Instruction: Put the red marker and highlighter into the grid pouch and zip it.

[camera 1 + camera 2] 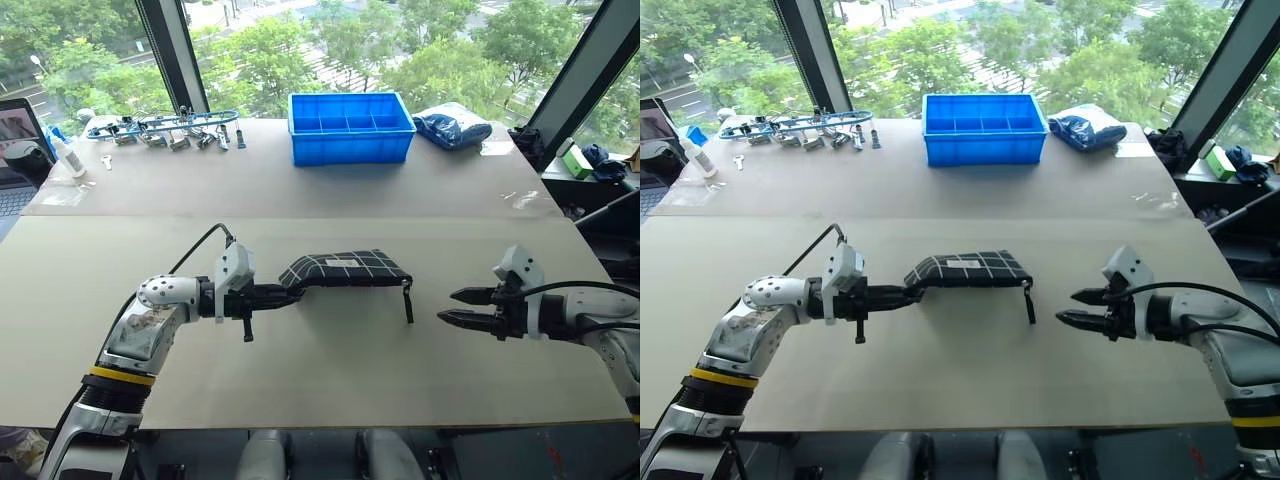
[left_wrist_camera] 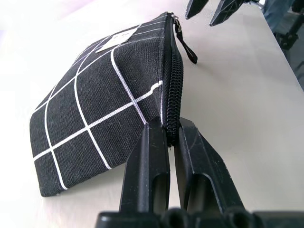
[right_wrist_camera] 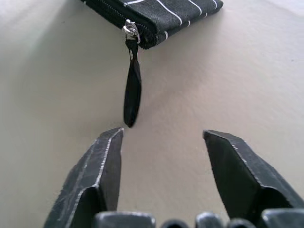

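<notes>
Table (image 1: 330,370): broad, pale beige top, with a seam running across it between the near and far halves.

Far half:
- blue plastic bin (image 1: 351,128), with dividers inside, at the middle of the far edge;
- crumpled dark blue bag (image 1: 452,127) just to the bin's right;
- blue-framed rack or tool set (image 1: 165,127) with small metal parts, possibly clips, to the bin's left;
- white bottle (image 1: 66,155) near the far left corner.

Near half:
- grid pouch (image 1: 345,269), black with white lines, its zipper pull cord (image 1: 408,301) hanging at the right end.

Bare table (image 1: 330,385) lies around the grid pouch (image 1: 345,268); blue bin (image 1: 350,128) stands well behind.
</notes>
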Available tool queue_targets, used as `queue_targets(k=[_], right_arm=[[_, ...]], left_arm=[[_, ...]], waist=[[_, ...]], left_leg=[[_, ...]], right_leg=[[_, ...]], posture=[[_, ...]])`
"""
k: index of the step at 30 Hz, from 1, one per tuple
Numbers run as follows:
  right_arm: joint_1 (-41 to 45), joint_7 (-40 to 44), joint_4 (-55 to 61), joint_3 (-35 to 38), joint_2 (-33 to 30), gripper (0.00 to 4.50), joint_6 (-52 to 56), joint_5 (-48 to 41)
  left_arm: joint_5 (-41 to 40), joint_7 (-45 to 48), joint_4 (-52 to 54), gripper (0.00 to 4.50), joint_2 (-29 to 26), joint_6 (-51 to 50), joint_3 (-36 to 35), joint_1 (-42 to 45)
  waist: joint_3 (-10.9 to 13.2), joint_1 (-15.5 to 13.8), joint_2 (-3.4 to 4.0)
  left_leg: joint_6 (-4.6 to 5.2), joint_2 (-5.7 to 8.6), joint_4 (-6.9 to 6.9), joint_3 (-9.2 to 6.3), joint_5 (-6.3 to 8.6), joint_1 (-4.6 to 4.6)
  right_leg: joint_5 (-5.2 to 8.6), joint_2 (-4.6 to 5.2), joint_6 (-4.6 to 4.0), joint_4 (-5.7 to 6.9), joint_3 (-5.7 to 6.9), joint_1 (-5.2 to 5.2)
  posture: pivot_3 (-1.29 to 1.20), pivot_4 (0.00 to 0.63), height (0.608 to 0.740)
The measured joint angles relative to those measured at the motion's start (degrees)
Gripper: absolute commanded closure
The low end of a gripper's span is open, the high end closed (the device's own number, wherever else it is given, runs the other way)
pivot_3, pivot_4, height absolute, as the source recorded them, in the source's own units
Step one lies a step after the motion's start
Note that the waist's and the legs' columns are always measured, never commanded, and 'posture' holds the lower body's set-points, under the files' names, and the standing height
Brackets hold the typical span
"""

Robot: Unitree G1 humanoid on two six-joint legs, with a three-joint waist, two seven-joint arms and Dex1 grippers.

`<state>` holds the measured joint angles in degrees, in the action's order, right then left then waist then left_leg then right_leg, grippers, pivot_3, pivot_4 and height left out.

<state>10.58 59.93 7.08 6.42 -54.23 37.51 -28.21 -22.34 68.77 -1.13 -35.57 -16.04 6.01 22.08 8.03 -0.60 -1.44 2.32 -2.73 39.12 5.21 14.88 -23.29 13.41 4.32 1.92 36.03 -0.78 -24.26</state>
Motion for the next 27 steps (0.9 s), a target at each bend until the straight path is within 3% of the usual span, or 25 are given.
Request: queue_targets(k=[1, 4, 8, 12, 16, 18, 22, 27], right_arm=[[-0.20, 0.34, -0.12, 1.09, -0.46, 0.04, -0.04, -0.08], [-0.51, 1.39, -0.25, 3.61, -1.11, 0.04, -0.04, -0.71], [-0.58, 2.08, -0.06, 4.51, -1.12, 0.00, 0.22, -2.21], [-1.03, 1.79, 0.04, 4.34, -1.10, 0.00, 0.21, -1.76], [-1.57, 1.21, 0.05, 4.21, -0.72, 0.00, 0.21, -1.74], [-1.97, 1.14, 0.03, 4.22, -0.38, 0.00, 0.22, -1.81], [-3.17, 1.44, -0.26, 4.93, -0.39, 0.00, 0.11, -1.97], [-4.93, 1.11, 0.03, 9.04, 1.70, 0.00, -1.26, -3.40]], left_arm=[[0.24, 0.48, -0.17, 4.50, 0.00, 1.08, 0.10, 0.09], [1.52, 1.94, -1.20, 4.50, -0.04, 3.93, 0.62, 0.16], [6.04, 4.59, -6.16, 3.24, -1.15, 11.80, 2.92, 1.84], [11.54, 7.41, -16.00, 1.71, -4.21, 23.66, 3.78, 6.27], [12.41, 7.45, -22.53, 0.29, -4.41, 29.56, 2.08, 10.35], [11.85, 5.95, -23.11, 0.02, -3.82, 30.60, 0.26, 11.42], [2.50, 4.14, -12.48, 0.02, -3.98, 15.76, -4.08, 6.44], [-11.13, -5.55, 4.63, 0.02, -5.82, -11.21, -10.70, -9.05]], waist=[[0.00, 0.02, 0.00], [0.00, -0.02, 0.00], [0.00, -0.09, 0.00], [0.00, -0.09, 0.00], [0.00, -0.22, 0.00], [0.00, -0.22, 0.00], [0.00, 0.07, 0.01], [0.00, 0.80, 0.01]], left_leg=[[0.00, 0.00, -0.01, -0.01, 0.00, 0.00], [0.00, 0.00, 0.00, 0.01, 0.00, -0.01], [0.00, 0.01, 0.01, 0.09, 0.00, -0.01], [0.00, 0.01, 0.01, 0.18, 0.00, -0.03], [0.00, 0.01, 0.04, 0.20, 0.00, -0.07], [0.01, 0.00, 0.06, 0.19, 0.00, -0.09], [0.02, -0.07, 0.06, -0.03, 0.01, -0.05], [0.02, -0.11, 0.04, -0.18, 0.01, 0.02]], right_leg=[[0.00, -0.01, 0.00, 0.00, 0.00, 0.00], [0.00, -0.02, 0.00, -0.01, 0.00, 0.00], [0.00, -0.01, 0.00, 0.00, 0.02, 0.02], [0.00, 0.00, 0.00, -0.02, 0.03, 0.00], [0.00, 0.03, 0.01, -0.02, 0.05, 0.01], [-0.01, 0.03, 0.03, -0.02, 0.05, 0.00], [-0.01, 0.03, 0.05, 0.03, -0.01, -0.01], [0.02, 0.02, 0.08, 0.10, -0.04, 0.01]], posture=[[0.00, 0.150, 0.740], [0.00, 0.150, 0.740], [0.00, 0.150, 0.740], [0.00, 0.150, 0.740], [0.00, 0.150, 0.740], [0.00, 0.150, 0.740], [0.00, 0.150, 0.740], [0.00, 0.150, 0.740]])
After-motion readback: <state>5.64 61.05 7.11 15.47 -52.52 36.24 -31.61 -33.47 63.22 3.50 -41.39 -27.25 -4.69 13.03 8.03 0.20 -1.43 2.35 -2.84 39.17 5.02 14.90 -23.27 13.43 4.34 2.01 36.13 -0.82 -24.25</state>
